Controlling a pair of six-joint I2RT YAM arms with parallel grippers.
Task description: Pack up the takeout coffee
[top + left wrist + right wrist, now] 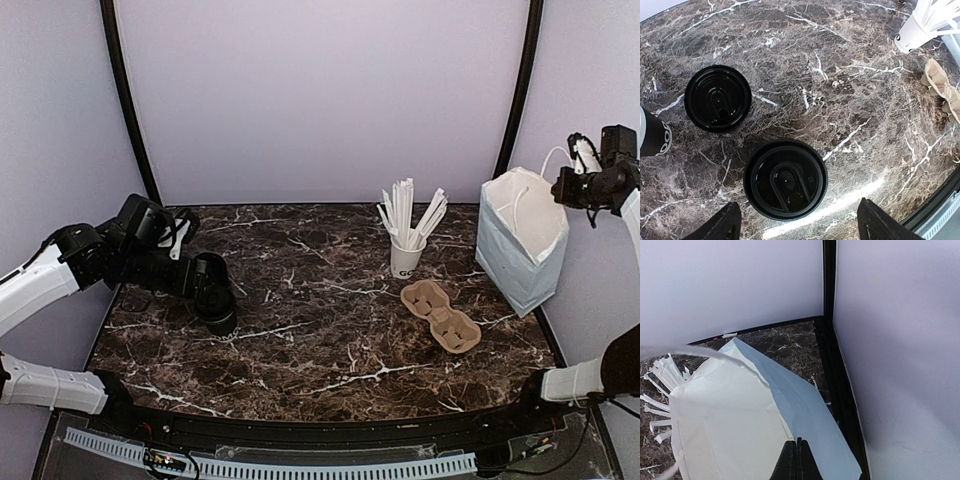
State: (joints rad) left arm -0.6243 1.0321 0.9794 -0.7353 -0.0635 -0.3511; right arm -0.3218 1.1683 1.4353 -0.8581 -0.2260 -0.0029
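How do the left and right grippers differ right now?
The left gripper is open; the right gripper is shut. The left hangs low over a black-lidded cup; the right is raised, apparently pinching the rim of the white paper bag. Both have dark fingers.

Finding: a robot test booth, not a working café.

Evidence:
- Plain lavender walls (320, 90) close three sides, joined by black posts (127, 100).
- A marble-pattern table (330, 350) fills the enclosure.
- A left arm (60, 270) and a right arm (600, 180) reach in from its sides.
- A slotted cable duct (300, 468) runs along the front.
- The only stock is a few café items: a bag (520, 245), a carrier (441, 316), a cup of sticks (407, 258) and lidded cups (785, 179).
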